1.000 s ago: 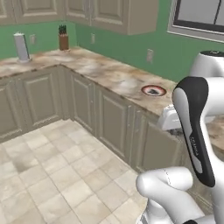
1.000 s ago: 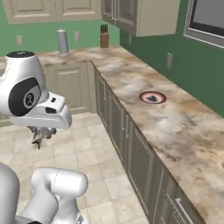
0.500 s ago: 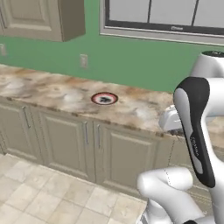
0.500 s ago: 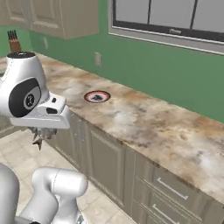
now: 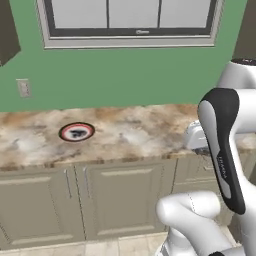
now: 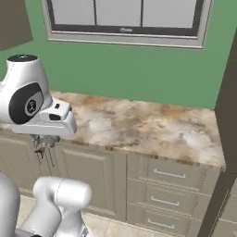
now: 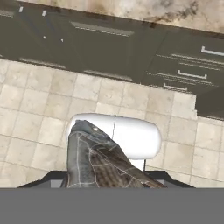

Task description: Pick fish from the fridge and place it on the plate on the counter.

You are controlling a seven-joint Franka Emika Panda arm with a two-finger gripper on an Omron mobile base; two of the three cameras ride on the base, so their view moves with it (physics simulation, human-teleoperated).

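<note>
Green wall, framed window, beige cabinet fronts, tiled floor, wall outlet

Counter top in front of me is mostly bare marbled stone; I see open room to come down almost anywhere on it. The plate lies flat toward the left part, with free surface all round it. Green wall and window sill close off the back. A dark tall panel blocks the right end of the counter in the right base view. Below me, tiled floor is open up to the cabinet fronts. The fish fills the space ahead of the hand camera, hiding what is directly beneath.
</note>
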